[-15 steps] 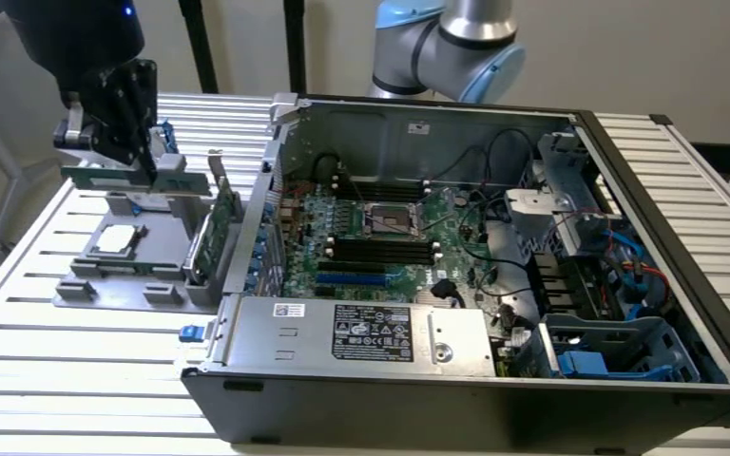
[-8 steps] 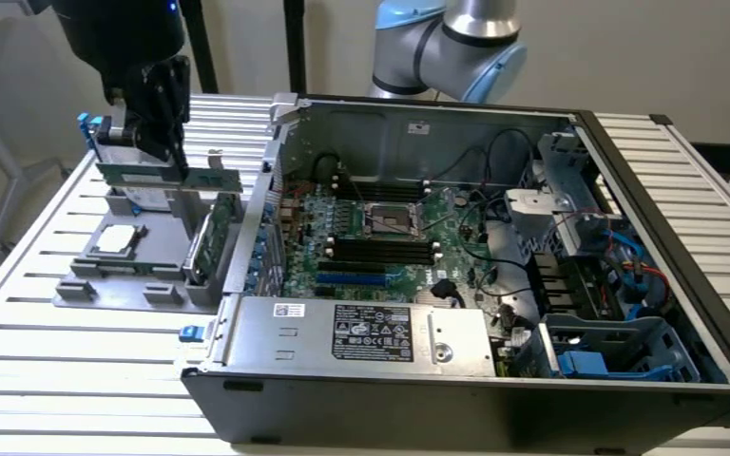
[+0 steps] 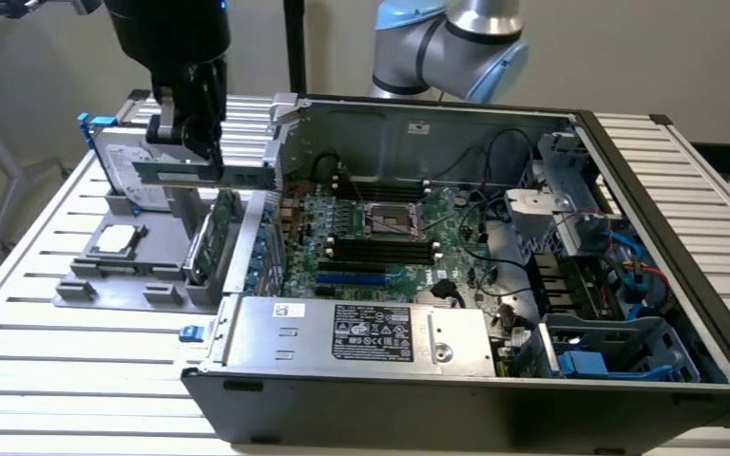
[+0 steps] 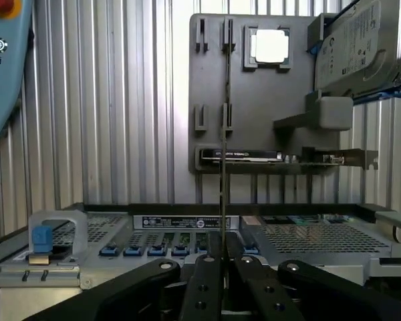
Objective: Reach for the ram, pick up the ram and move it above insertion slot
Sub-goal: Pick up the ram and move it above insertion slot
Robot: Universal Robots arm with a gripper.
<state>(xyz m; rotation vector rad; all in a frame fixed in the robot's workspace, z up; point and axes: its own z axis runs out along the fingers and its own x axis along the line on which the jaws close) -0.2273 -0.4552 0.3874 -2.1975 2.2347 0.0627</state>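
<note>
My gripper (image 3: pixel 195 160) hangs over the grey parts holder (image 3: pixel 92 288), to the exterior view's left of the open computer case (image 3: pixel 492 380). It is shut on the ram (image 3: pixel 248 176), a long thin green stick held level in the air above the holder. In the wrist view the ram (image 4: pixel 223 134) appears edge-on as a thin line rising from between the black fingers (image 4: pixel 207 281) of my gripper (image 4: pixel 223 259). The black memory slots (image 3: pixel 378 251) lie on the motherboard inside the case, to the exterior view's right of the ram and lower.
A taller green expansion card (image 3: pixel 217 237) stands upright in the holder just under the ram. A processor chip (image 3: pixel 118 239) and a hard drive (image 3: pixel 122 157) also sit on the holder. The case wall (image 3: pixel 292 123) rises between ram and motherboard. A teach pendant (image 4: pixel 3 67) lies nearby.
</note>
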